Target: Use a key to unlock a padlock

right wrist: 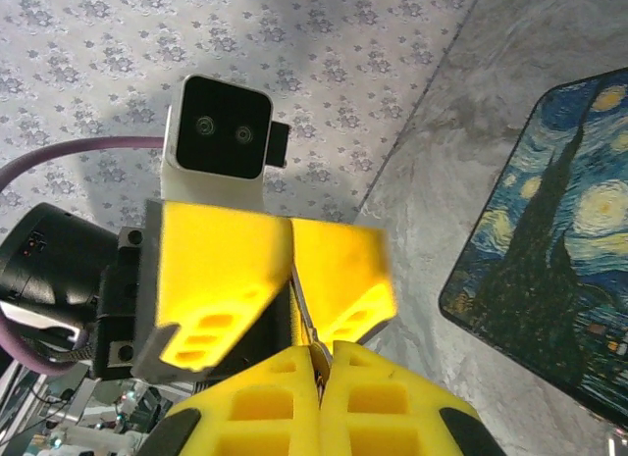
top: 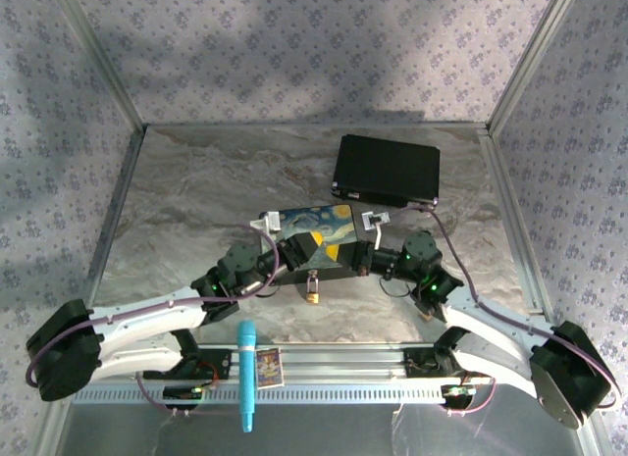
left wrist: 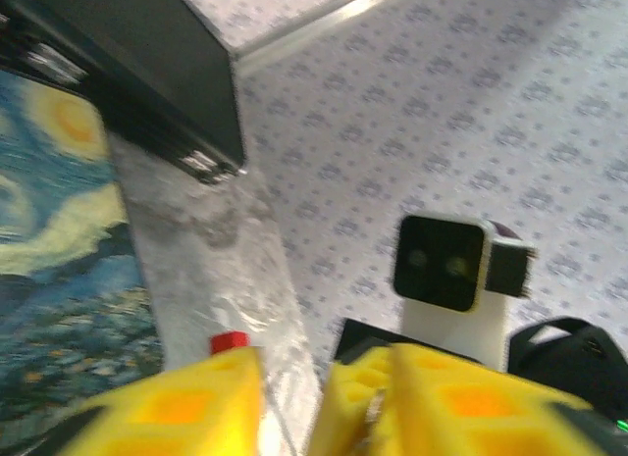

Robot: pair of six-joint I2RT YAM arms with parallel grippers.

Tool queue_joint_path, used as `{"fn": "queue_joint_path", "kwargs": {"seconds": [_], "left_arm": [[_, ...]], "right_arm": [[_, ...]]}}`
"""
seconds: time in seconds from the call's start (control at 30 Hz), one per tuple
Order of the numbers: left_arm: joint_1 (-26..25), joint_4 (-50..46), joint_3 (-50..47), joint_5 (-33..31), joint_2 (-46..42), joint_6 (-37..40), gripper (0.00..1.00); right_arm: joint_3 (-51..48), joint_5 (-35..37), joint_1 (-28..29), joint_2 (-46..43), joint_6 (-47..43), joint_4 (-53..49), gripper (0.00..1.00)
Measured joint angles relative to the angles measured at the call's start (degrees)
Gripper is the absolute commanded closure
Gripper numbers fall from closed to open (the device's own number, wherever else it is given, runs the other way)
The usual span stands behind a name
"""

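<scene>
Item: padlock-and-key trial, mid-task, both arms converged at centre frame of the top view. Progress, as judged: the padlock [top: 312, 289] hung at the front of the painted box, held by neither arm. The turning of the key and the springing of the shackle appeared left to do, though the lock was too small to tell whether it was sprung. Left end effector [top: 297, 248]: centre-left, yellow fingers [left wrist: 177, 407] narrowly parted in its own wrist view. Whether they gripped anything could not be told. Padlock: brass body hanging shackle-up clear of both end effectors, in front of the lower edge of the painted box [top: 324, 224]. Silvery sliver [right wrist: 306, 319]: thin metal running from between the left fingers down into the right fingertips in the right wrist view. Whether it was the key could not be told. Right end effector [top: 339, 253]: centre-right, tip to tip with the left, fingers clenched together on that sliver. Sundries: blue marker [top: 246, 373] at lower left on the base rail, small red piece [left wrist: 229, 341] on the bench beside the left fingers, black case [top: 386, 170] at upper right, well apart from the work.
</scene>
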Motion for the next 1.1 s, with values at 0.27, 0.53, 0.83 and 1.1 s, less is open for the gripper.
{"fn": "queue_joint_path", "kwargs": {"seconds": [0.27, 0.53, 0.83, 1.1], "left_arm": [[-0.5, -24.3, 4.4, -6.7, -5.3, 6.2, 0.30], [-5.9, -28.1, 0.8, -5.6, 2.2, 12.5, 0.41], [-8.2, -23.1, 0.4, -5.6, 16.0, 17.8, 0.39], [-8.2, -18.9, 0.4, -7.0, 22.3, 17.8, 0.53]], "right_arm": [[0.5, 2.0, -1.1, -3.9, -6.6, -15.5, 1.00], [0.1, 4.0, -3.3, -7.0, -10.4, -26.5, 1.00], [-1.2, 5.2, -3.5, -9.6, -12.7, -33.4, 1.00], [-3.6, 6.3, -3.5, -11.9, -12.9, -34.9, 1.00]]}}
